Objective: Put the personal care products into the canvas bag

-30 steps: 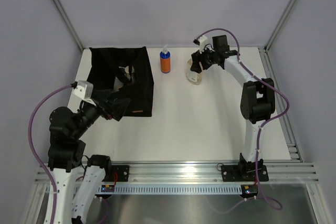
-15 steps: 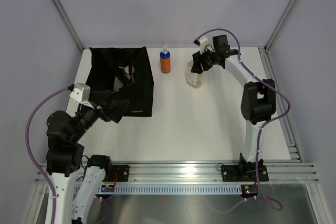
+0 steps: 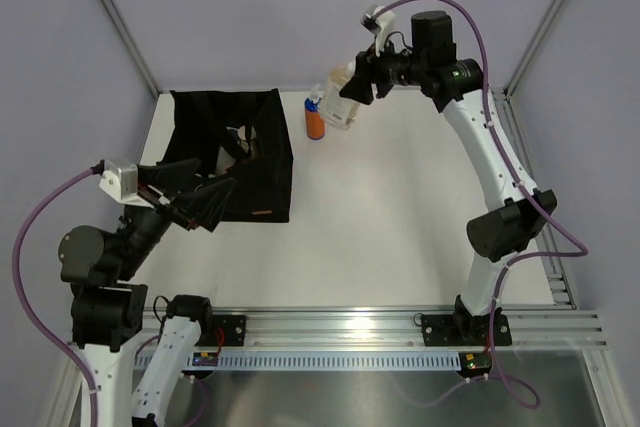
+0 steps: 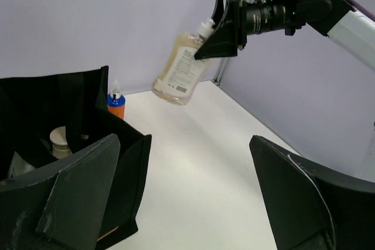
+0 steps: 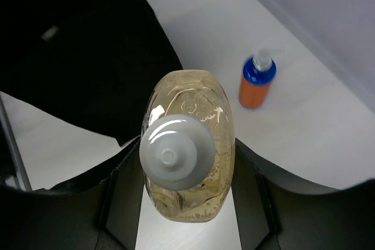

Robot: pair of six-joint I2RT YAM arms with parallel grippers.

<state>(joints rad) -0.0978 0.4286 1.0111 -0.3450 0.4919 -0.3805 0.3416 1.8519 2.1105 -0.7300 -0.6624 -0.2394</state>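
The white, smooth surface (image 3: 400, 217) carries a soft black fabric tote bag (image 3: 270, 177) slumped open at its far left corner; something pale and round-topped (image 4: 58, 140) sits inside. The left end effector (image 4: 184, 140) hovers at the bag's near side, its dark flat fingers spread wide with nothing between them. High over the far edge, the right end effector (image 3: 360, 85) pinches a clear amber plastic bottle (image 3: 340, 107) below its grey cap, and the bottle hangs tilted in the air. Just beneath it, an orange cylindrical bottle with a white spray top (image 3: 315, 119) stands upright beside the bag.
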